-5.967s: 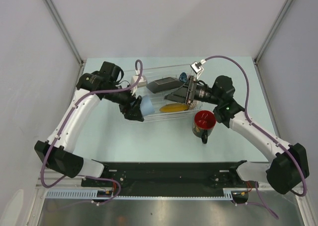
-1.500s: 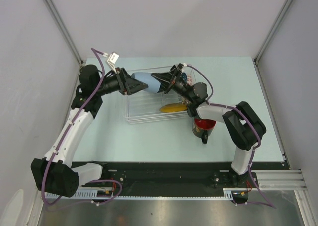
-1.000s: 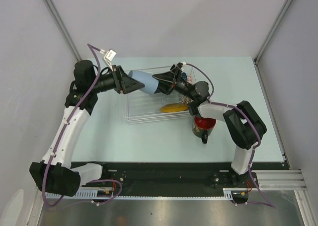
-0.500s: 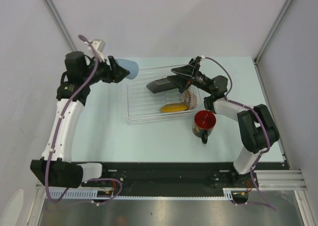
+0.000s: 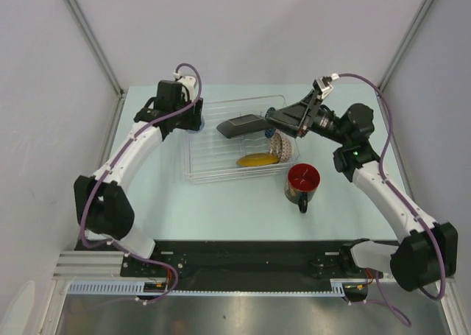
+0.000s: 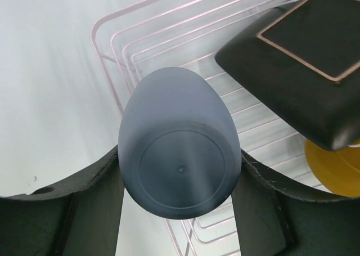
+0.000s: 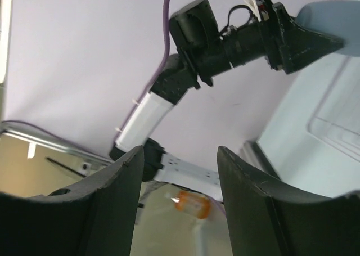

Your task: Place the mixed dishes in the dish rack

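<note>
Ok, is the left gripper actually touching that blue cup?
Touching. The left wrist view shows the blue cup clamped in the left gripper, each finger pressed flush against the cup's side, with no gap.

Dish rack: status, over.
Left tool shut on blue cup at left end of rack. Right tool open, empty. Mug outside rack, on table. Square plate close beside cup.

Left arm (image 5: 140, 140) stretched far-left, wrist bent down | left gripper (image 5: 193, 119) clamped on a blue cup (image 6: 180, 155) | right arm (image 5: 375, 184) reaching far, pointing left | right gripper (image 7: 180, 174) fingers spread, nothing between.
</note>
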Controlling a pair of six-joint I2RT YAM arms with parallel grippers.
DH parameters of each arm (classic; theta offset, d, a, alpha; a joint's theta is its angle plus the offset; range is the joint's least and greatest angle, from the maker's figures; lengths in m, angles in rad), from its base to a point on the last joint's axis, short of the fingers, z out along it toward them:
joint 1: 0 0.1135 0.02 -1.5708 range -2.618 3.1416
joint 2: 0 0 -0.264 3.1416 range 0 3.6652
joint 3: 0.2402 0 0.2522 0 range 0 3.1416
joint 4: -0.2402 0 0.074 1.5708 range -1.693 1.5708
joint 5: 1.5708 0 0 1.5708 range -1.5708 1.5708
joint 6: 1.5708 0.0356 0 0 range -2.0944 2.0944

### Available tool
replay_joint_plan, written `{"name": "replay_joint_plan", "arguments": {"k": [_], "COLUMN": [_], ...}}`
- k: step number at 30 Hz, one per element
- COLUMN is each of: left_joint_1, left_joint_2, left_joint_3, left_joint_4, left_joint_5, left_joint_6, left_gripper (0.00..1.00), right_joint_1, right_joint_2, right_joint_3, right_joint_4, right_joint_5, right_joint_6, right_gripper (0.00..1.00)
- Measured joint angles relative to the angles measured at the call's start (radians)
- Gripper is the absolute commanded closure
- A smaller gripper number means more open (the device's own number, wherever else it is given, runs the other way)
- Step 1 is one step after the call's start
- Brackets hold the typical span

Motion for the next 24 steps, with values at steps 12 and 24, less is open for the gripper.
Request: {"name": "replay_joint_plan", "arguments": {"k": [12,24], "left_joint_1": [-0.017,-0.018], "left_joint_2": [0.152,0.274], "left_joint_3": [0.017,0.019], "left_joint_4": [0.046,0.069], "left_joint_5": [-0.032,-0.029], "left_joint_6": [0.004,0.005], "left_gripper": [1.00,0.99], "right_joint_1": [-0.008,-0.011], "right_joint_2": [-0.095,-0.095], "right_joint_3": [0.000,0.000], "right_joint_4": [-0.404,-0.469], "right_joint_5": [0.072,0.087], "right_joint_6": [-0.288,-0.330], "right_gripper": [0.43,0.44]}}
